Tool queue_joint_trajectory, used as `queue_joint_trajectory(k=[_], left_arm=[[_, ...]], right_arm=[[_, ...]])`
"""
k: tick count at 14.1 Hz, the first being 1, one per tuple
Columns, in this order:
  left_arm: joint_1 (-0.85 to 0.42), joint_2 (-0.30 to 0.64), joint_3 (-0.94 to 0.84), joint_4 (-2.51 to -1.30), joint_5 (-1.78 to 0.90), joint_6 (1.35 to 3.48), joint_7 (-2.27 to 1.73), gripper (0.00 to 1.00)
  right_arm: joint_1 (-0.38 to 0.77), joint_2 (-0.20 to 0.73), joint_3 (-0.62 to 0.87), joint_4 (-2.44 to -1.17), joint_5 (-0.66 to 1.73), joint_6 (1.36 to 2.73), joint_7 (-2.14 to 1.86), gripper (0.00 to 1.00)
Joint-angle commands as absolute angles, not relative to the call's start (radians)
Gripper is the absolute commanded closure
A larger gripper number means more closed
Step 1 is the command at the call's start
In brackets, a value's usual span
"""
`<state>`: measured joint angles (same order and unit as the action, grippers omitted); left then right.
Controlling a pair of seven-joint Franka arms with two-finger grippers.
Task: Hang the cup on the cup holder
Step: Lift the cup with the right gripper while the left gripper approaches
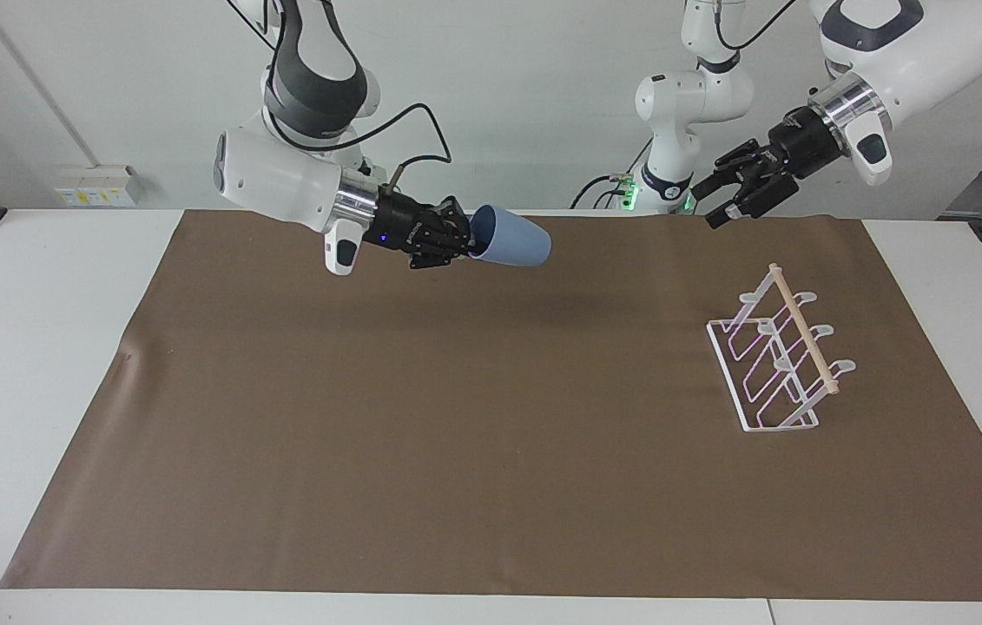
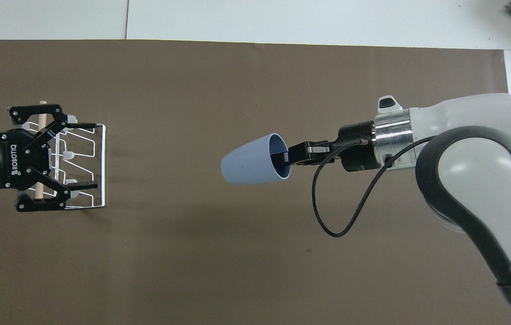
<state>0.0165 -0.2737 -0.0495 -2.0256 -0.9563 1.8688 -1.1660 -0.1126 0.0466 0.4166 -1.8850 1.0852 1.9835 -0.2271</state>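
While right gripper [image 1: 466, 242] clamps empty cup [image 1: 512, 242] aloft, left gripper [image 1: 718, 196] waits, spread.

mat [image 1: 473, 451] bare between cup [image 1: 512, 240] and cup holder [image 1: 777, 360] | left gripper [image 1: 721, 201] above holder

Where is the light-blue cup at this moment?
The cup is held on its side in the right gripper, in the air above the brown mat.

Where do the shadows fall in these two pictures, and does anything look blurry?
Facing view: a faint, soft shadow lies on the brown mat under the raised cup; the rack wires show a pinkish tint. Overhead view: dim shadows sit beneath the cup and beside the rack; the left gripper looks sharp, its lettering readable.
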Motion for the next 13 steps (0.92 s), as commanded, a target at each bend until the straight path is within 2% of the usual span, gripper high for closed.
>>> queue_joint_trajectory(k=[1,3,9,13], left_arm=[[0.003,-0.356,-0.057,-2.146,-1.006,1.937,-1.244,0.0],[-0.018,-0.356,-0.058,-2.154,-1.008,1.937,-1.307,0.0],[-0.049,-0.368,-0.093,-2.172,-1.003,1.936,-1.459,0.0],[-0.049,-0.377,-0.104,-2.2,-0.993,1.996,-1.532,0.0]], right_arm=[[-0.13,0.031,0.52,-1.896,1.144,2.116,-0.167,1.0],[-0.129,0.032,0.589,-1.904,1.144,2.224,-0.124,1.0],[-0.126,0.034,0.75,-1.924,1.144,2.422,-0.015,1.0],[-0.124,0.034,0.773,-1.931,1.144,2.454,0.008,1.0]])
